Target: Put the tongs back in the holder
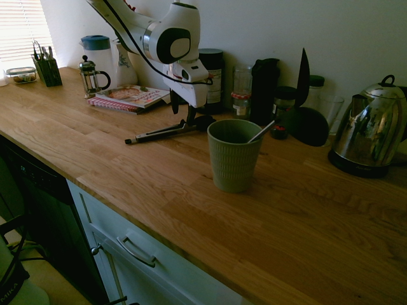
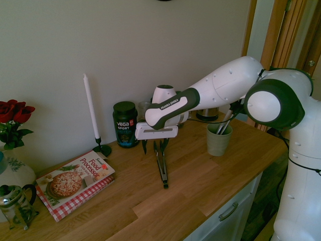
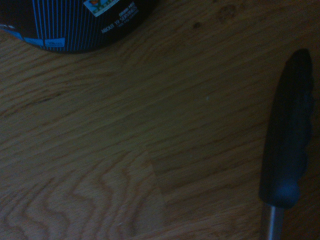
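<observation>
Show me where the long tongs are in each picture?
First exterior view: the tongs lie flat on the wooden counter, left of the green holder, under the gripper.
Second exterior view: the tongs lie left of the holder.
Wrist view: one black tip shows on the wood.
Shared landmark: the dark Vega tub.

Tongs (image 3: 285,145) handle cut off (wrist view); tub (image 3: 75,22) cropped.

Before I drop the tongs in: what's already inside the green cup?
A thin metal-handled utensil leans out over the rim of the cup; in the second exterior view a dark one rises too. The cup's bottom is hidden by its wall.
</observation>
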### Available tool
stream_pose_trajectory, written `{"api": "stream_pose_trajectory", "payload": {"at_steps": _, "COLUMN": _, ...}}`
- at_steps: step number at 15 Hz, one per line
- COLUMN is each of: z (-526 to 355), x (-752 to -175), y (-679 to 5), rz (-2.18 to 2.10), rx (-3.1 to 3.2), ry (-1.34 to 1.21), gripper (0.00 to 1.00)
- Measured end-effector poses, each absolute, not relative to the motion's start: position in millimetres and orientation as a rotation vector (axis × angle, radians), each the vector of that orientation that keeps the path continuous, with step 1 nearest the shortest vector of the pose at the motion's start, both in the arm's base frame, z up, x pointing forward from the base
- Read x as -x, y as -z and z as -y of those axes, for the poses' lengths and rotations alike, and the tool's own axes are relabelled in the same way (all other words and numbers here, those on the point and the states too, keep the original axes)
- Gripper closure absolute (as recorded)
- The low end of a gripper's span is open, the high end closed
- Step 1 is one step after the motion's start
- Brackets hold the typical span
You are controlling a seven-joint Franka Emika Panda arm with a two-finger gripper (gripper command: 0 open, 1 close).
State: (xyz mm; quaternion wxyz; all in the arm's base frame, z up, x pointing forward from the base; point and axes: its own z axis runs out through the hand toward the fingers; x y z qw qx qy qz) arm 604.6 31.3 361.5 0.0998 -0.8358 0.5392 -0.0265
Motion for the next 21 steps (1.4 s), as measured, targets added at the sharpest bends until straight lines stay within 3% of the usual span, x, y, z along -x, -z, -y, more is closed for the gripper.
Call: {"api": "stream_pose_trajectory", "payload": {"at_steps": 21, "z": -21.1, "x": -572.9, "y": -342.1, "rz": -1.565, "rx": 2.477, "ry": 0.066, "gripper": 1.00}}
